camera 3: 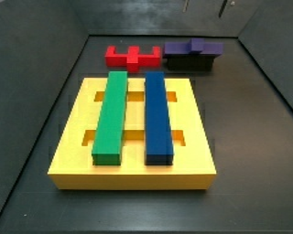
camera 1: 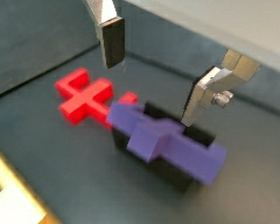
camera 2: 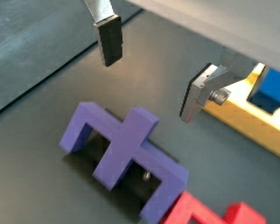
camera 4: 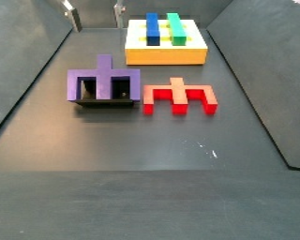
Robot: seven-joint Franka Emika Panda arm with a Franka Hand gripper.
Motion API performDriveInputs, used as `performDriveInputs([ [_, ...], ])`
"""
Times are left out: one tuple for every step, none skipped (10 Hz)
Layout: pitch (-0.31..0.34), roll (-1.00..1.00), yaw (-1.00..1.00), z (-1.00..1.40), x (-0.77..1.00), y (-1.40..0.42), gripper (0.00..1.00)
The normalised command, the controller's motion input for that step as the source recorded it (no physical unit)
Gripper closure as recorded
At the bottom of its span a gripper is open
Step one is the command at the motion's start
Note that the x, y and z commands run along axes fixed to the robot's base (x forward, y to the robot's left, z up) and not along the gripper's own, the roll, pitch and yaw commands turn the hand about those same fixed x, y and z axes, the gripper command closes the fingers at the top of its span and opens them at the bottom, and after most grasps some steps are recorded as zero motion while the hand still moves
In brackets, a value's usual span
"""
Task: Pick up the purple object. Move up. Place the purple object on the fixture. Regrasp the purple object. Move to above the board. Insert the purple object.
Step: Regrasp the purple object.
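The purple object point(camera 1: 166, 140) point(camera 2: 119, 144) is a notched cross-shaped block resting on the small black fixture point(camera 4: 105, 102) point(camera 3: 189, 63). In both side views the purple object point(camera 3: 192, 47) point(camera 4: 105, 83) sits on top of the fixture, next to a red block. My gripper point(camera 1: 157, 68) point(camera 2: 154, 68) hangs above the purple object, open, with nothing between its fingers point(camera 1: 111, 39). In a side view the gripper point(camera 4: 95, 13) shows only as two fingertips at the frame edge. The yellow board point(camera 3: 76, 128) point(camera 4: 165, 55) carries a green bar point(camera 3: 110, 114) and a blue bar point(camera 3: 157, 114).
A red notched block point(camera 1: 87, 94) point(camera 4: 178, 96) point(camera 3: 133, 57) lies on the dark floor right beside the fixture. Dark walls enclose the floor on the sides. The board's edge point(camera 2: 254, 122) appears in a wrist view near one finger.
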Motion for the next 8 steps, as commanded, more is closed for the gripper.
performDriveInputs([
  [0.089, 1.00, -0.05, 0.01, -0.17, 0.27, 0.00],
  [0.140, 1.00, 0.00, 0.01, -0.06, 0.17, 0.00],
  [0.194, 1.00, 0.02, 0.04, 0.00, 0.06, 0.00],
  [0.294, 1.00, 0.16, 0.09, 0.15, 0.00, 0.00],
  [0.314, 1.00, 0.21, 0.06, 0.26, 0.00, 0.00],
  [0.289, 1.00, 0.24, 0.06, 0.42, -0.01, 0.00],
  [0.286, 1.00, 0.22, 0.01, 0.47, -0.02, 0.00],
  [0.300, 1.00, 0.22, 0.00, 0.51, -0.01, 0.00],
])
